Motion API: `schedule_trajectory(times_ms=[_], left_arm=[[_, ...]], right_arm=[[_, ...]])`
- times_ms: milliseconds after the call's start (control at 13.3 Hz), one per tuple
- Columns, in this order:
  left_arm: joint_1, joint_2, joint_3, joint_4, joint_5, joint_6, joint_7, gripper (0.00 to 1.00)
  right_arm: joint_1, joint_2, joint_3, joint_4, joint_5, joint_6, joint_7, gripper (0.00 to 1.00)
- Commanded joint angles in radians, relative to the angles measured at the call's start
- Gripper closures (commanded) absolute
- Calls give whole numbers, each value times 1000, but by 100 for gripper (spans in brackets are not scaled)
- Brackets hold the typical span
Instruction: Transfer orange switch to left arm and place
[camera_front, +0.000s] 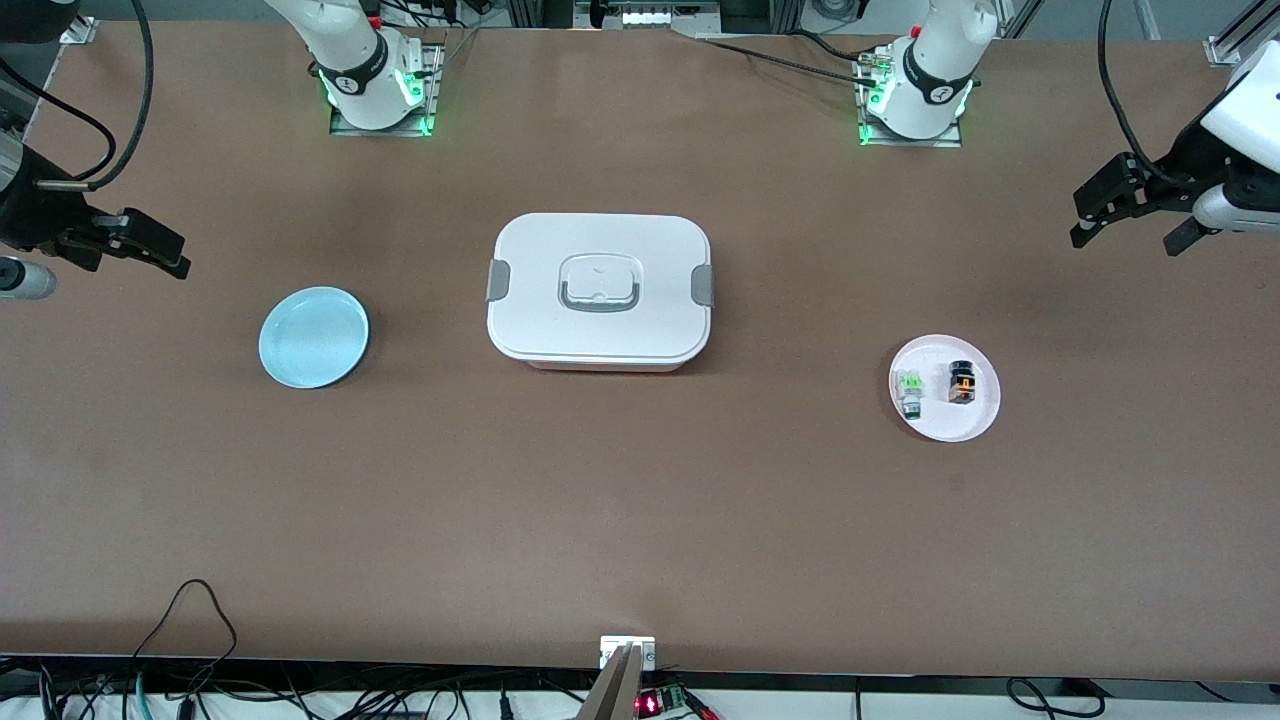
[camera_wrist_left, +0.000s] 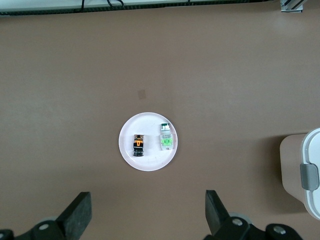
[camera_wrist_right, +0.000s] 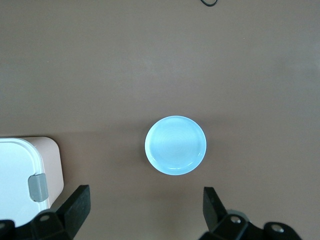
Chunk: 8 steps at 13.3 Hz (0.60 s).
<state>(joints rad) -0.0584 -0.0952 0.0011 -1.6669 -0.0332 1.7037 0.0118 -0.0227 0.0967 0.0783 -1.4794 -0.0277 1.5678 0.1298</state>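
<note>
We see a matte brown table (camera_front: 640, 520) with the box (camera_front: 600, 290) at its centre: a white, rounded-rectangular plastic tub with smooth lid, grey side latches and a recessed grey-edged handle.

Taking the box as the dial's centre in the front view, a glossy white round plate (camera_front: 975, 420) lies at about four o'clock, toward the left arm's end of the table. On it lies the orange switch (camera_front: 961, 382), a small black cylinder on its side with an orange band and a metallic part. Just beside it on the same plate, apart from it, lies a green-and-white switch (camera_front: 909, 392).

At about nine o'clock from the box, toward the right arm's end, sits a pale blue round dish (camera_front: 313, 336), smooth and shallow.

The left gripper (camera_front: 1130, 220) hangs high over the table top at about two o'clock from the white plate, its black fingers (camera_wrist_left: 77, 215) spread apart and holding nothing.

The right gripper (camera_front: 150, 245) hangs at about ten o'clock from the blue dish, fingers (camera_wrist_right: 75, 207) likewise wide apart, nothing between them.
</note>
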Motion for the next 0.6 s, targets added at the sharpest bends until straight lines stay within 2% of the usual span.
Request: schedule_trajectory(times_ms=[0,527], left_arm=[[-4,14,7,36,-7,-44,28,0],[-3,14,16,38,-5,-45,25,0]], right_arm=[[3,9,5,25,-6,-15,22,0],[3,8,5,25,-1,-23,22,0]])
